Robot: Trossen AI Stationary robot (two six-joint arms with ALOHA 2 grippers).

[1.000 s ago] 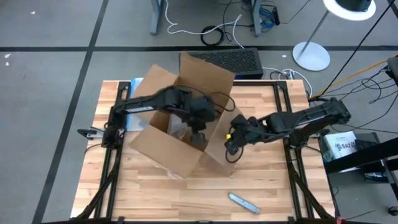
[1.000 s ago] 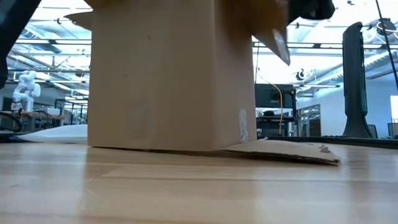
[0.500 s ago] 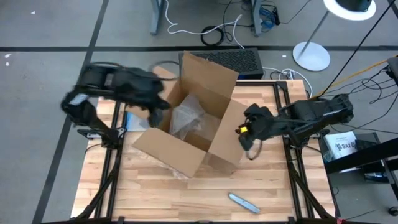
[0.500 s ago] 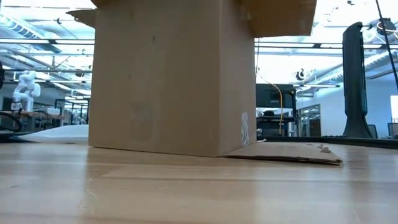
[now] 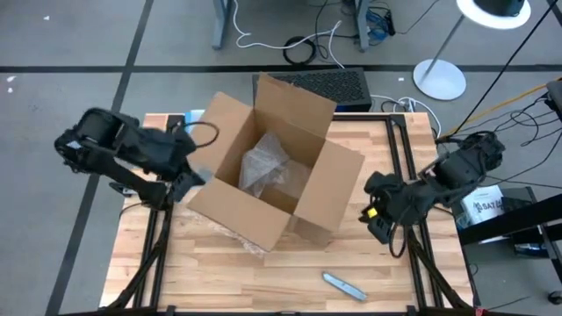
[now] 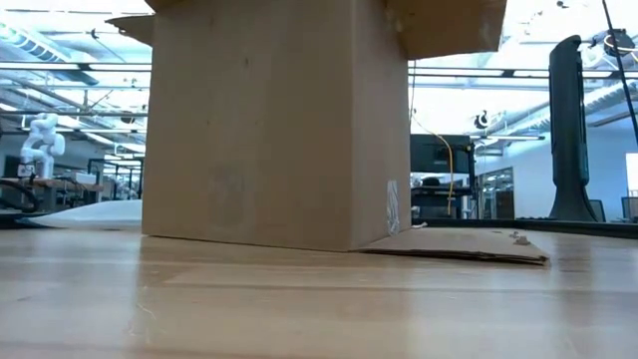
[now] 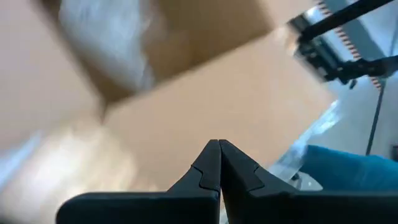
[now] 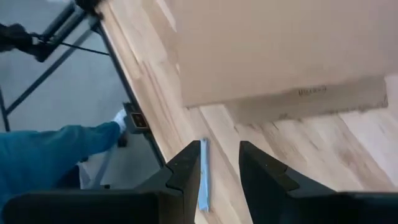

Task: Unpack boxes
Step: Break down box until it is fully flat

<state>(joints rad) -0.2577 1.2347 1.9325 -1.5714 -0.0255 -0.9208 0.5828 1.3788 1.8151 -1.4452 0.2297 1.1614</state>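
Observation:
The open brown box stands on its bottom in the middle of the table, flaps spread out; one flap lies flat on the wood. Crumpled clear plastic lies inside it. My left gripper is shut and hangs over the table's left edge, beside the box's left flap, with nothing in it. My right gripper is open and hangs to the right of the box, above bare wood, with nothing between its fingers.
A grey-blue box cutter lies near the table's front edge, also in the right wrist view. A clear pouch with a blue edge lies at the far left under the flap. A black grille-topped unit stands behind the table.
My left gripper has come up out of the box and swung away toward the table's left edge, rolling as it went. My right gripper has drawn back from the box's right flap toward the table's right edge and risen. The box has kept its place, and its plastic now shows.

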